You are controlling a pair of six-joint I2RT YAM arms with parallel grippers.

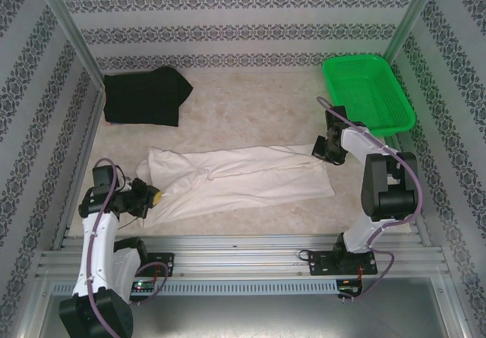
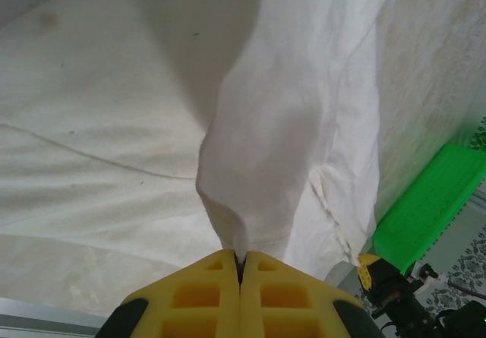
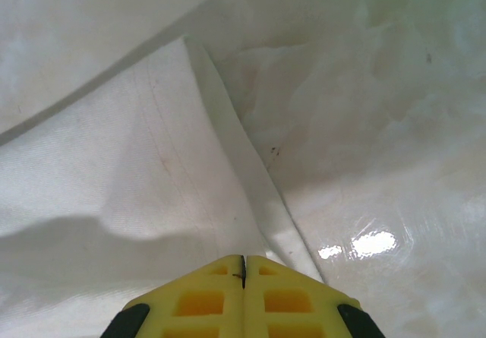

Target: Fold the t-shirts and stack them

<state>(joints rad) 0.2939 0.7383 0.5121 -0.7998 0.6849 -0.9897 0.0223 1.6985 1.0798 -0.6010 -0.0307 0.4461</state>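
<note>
The cream t-shirt [image 1: 243, 178] lies stretched in a long band across the front of the table, folded lengthwise. My left gripper [image 1: 152, 197] holds its left end. In the left wrist view the yellow fingers [image 2: 205, 300] are shut on a raised pinch of the cream t-shirt [image 2: 114, 125]. My right gripper [image 1: 323, 152] sits at the shirt's right end. Its fingers [image 3: 288, 300] are closed over the hem of the cream t-shirt [image 3: 91, 148]. The black t-shirt [image 1: 144, 99] lies folded at the back left, away from both grippers.
A green mesh basket [image 1: 368, 91] stands at the back right, just behind the right arm, and also appears as the green basket [image 2: 429, 201] in the left wrist view. Patterned walls close in the marbled table [image 1: 250, 110]. A metal rail [image 1: 243, 251] runs along the front.
</note>
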